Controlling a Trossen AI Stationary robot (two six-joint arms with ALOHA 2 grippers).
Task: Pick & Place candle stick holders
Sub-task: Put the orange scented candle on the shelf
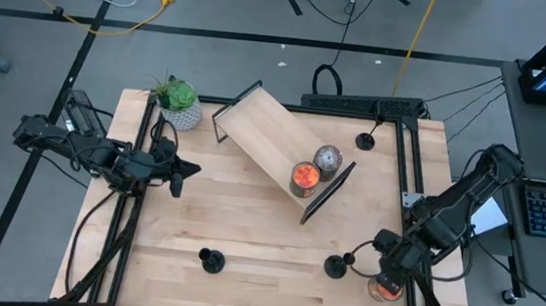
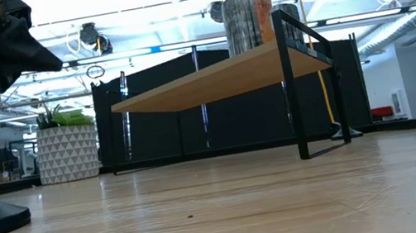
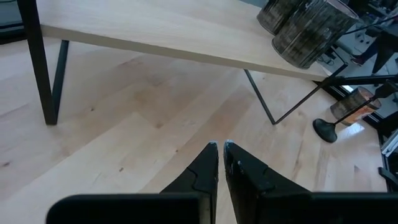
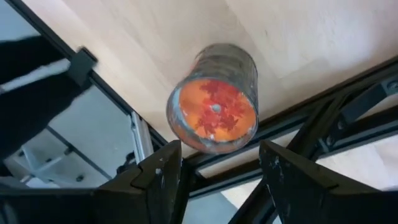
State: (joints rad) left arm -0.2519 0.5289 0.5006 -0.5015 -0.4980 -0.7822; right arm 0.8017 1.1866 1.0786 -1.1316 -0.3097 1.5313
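The three black candle stick holders [image 1: 210, 260] [image 1: 335, 267] [image 1: 365, 140], lower and upper right of the desk [image 1: 245, 231], look light, stiff and top-heavy, best pinched at the stem; right pincer [image 4: 217, 165] spread over a jar candle [image 4: 214, 99], left pincer [image 3: 221, 163] pressed together.

Table [image 1: 245, 231] carries shelf [image 1: 264, 137], plant [image 1: 179, 104], holders [image 1: 210, 260].

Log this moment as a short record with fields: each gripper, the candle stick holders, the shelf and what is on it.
left gripper: shut, empty, over the table's left side
right gripper: open, above an orange-topped jar candle at the table's near right edge
candle stick holders: three, all on the table; one near front centre, one front right, one at the far right edge
shelf: small wooden riser, set at an angle mid-table
on shelf: two jar candles
plant pot: far left corner
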